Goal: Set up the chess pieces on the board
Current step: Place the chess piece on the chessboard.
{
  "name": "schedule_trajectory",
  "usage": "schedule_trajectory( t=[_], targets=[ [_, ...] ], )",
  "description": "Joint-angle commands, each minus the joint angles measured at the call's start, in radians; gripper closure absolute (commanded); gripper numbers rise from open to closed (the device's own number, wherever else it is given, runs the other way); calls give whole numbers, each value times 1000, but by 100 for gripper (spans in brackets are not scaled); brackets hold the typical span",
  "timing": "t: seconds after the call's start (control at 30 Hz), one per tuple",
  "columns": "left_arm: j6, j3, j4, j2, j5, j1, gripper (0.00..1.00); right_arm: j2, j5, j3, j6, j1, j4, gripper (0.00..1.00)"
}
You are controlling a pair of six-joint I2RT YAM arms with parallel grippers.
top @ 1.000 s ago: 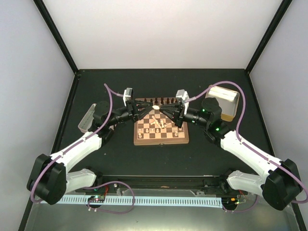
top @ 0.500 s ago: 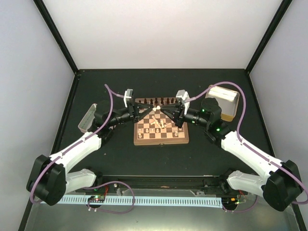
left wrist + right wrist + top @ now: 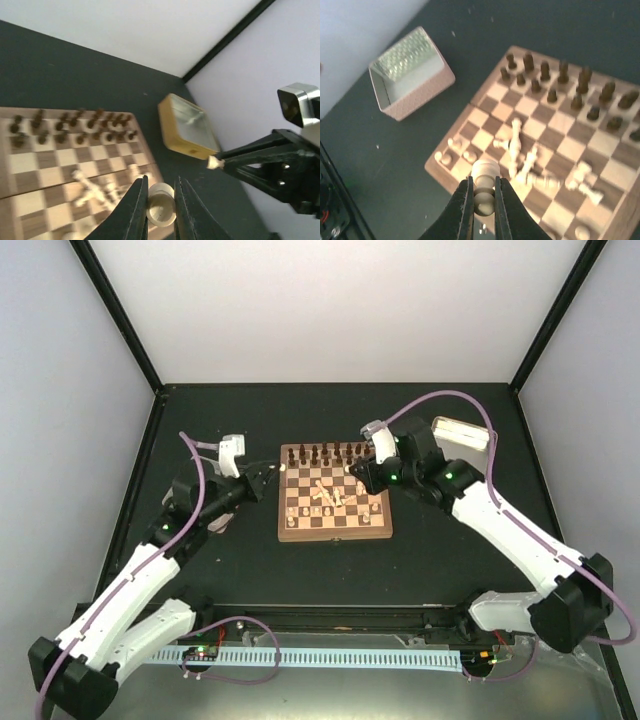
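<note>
Underneath everything, a black table (image 3: 330, 575), closed in by pale walls at left, right and back, with black frame posts at the far corners. From the near left corner, the left arm (image 3: 135, 575): long link slanting up the table's left side, elbow bent, forearm aimed rightward at the board's left rim. From the near right corner, the right arm (image 3: 510, 533): long link slanting inward, wrist arched over the board's far right part. In mid-table, the wooden chessboard (image 3: 340, 527), flat and square to the table edges, bare black surface on every side, broadest at the left and right sides. Beyond the right wrist, near the right wall, a cream tray (image 3: 462, 432), apart from the board. Off the board's left side, seen by the right wrist camera, a pale open box (image 3: 420, 95), likewise apart. Just outside the left rim, the left gripper (image 3: 268, 478), fingers (image 3: 136, 210) drawn narrow and pinching a pale cream piece (image 3: 161, 212) in the air. Above the board's right half, the right gripper (image 3: 358, 483), clamped tight on a second pale piece (image 3: 485, 172), tipped sideways in line with the fingers, lifted clear. Along the far edge, dark brown pieces (image 3: 325, 452) standing in two rows. At mid-board, pale chess pieces (image 3: 520, 157) toppled in a loose heap; a few more upright near the corner beside the box.
</note>
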Motion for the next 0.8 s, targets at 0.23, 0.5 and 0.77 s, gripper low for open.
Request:
schedule_trajectory(
  t=[0.23,0.5,0.77],
  targets=[
    [380,4,-249,-175,-282,4,96,316,88,262,19,120,-654,99],
    [374,-60,-166,-238,-274,5,96,490,202,361,38,162,-756,99],
    [372,-62,-166,-243,-253,6,95,626,270,420,37,179,-753,98]
  ],
)
